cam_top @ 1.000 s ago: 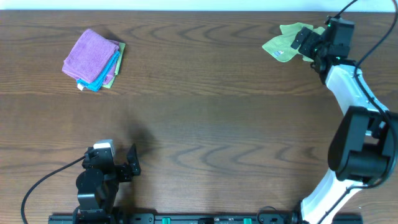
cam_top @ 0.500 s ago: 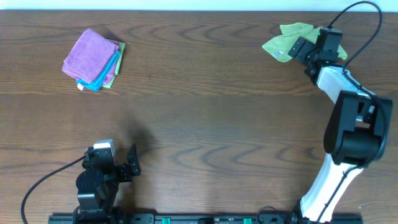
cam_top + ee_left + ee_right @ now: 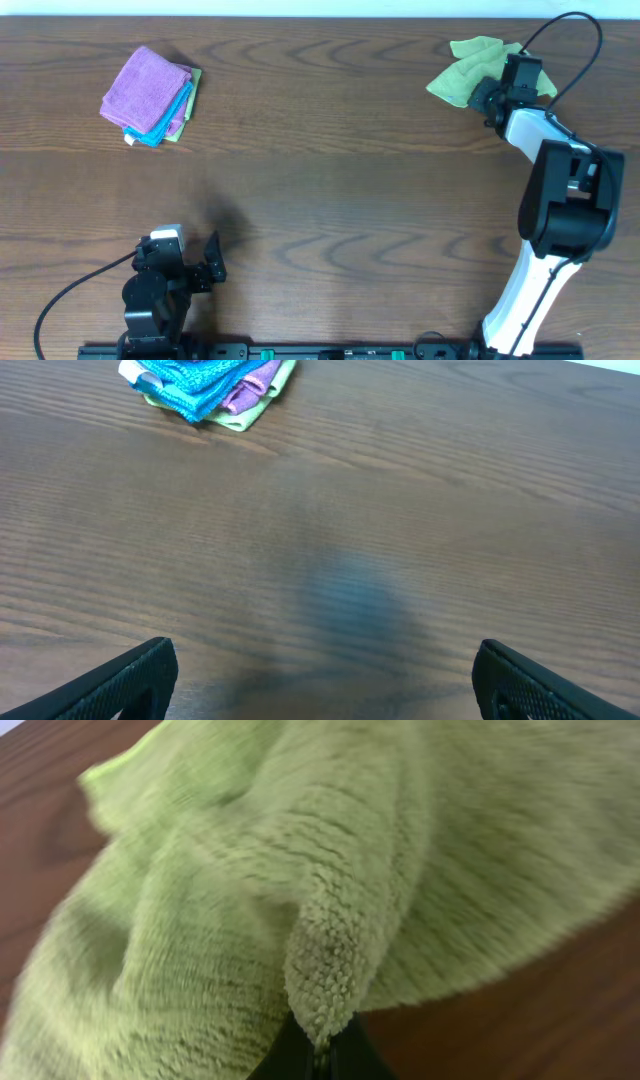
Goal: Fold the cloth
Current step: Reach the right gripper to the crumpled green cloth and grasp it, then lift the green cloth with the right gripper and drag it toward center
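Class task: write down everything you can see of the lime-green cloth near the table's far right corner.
The cloth is light lime green, with a fuzzy, looped pile that looks like microfibre. It is crumpled rather than flat or folded, bunched into soft ridges. It lies on the brown wooden table near the far right corner. The right gripper is shut on a pinched ridge of it, as the right wrist view shows. It has a small tag near its left corner. Nothing else touches it.

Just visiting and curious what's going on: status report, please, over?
Right hand shut on the cloth, crumpled, far right. Left hand open, idle. Nothing in the way; folded stack far left.
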Tool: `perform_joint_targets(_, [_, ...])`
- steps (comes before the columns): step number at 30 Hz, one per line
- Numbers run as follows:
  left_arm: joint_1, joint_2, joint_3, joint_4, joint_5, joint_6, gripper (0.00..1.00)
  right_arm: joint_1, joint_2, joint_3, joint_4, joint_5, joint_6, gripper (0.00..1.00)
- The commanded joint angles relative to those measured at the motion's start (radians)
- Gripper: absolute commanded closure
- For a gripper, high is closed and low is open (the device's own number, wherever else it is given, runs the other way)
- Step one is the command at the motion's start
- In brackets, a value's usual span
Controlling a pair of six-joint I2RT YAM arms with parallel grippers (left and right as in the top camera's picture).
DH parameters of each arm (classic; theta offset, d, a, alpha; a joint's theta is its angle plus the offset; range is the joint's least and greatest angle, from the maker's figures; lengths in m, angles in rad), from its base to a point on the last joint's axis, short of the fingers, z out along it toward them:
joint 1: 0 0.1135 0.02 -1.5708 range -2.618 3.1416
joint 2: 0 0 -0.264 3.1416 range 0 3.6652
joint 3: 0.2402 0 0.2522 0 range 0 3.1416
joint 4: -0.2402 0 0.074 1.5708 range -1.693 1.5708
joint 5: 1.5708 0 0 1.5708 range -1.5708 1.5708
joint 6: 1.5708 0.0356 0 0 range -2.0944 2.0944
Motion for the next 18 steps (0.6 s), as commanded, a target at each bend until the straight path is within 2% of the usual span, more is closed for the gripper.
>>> perform_joint_targets(1, [0.007,-0.006,-0.01,0.002,-0.005,-0.003,0.05,0.038,-0.002,0.017,-0.013,-0.249,0.005,0.99])
perform_joint_targets(4, [0.007,-0.006,-0.01,0.002,-0.005,-0.003,0.05,0.062,-0.012,0.017,-0.018,-0.5,0.02,0.99])
perform_joint_targets(12, [0.007,-0.006,-0.01,0.002,-0.005,-0.003,0.05,0.155,-0.068,0.018,0.092,-1.204,0.257,0.99])
perform_joint_targets(15, [0.007,-0.006,-0.01,0.002,-0.005,-0.003,0.05,0.206,-0.125,0.018,0.169,-1.35,0.357,0.98])
perform_joint_targets(18, [0.007,-0.006,-0.01,0.002,-0.005,-0.003,0.05,0.267,-0.223,0.018,0.277,-1.407,0.406,0.99])
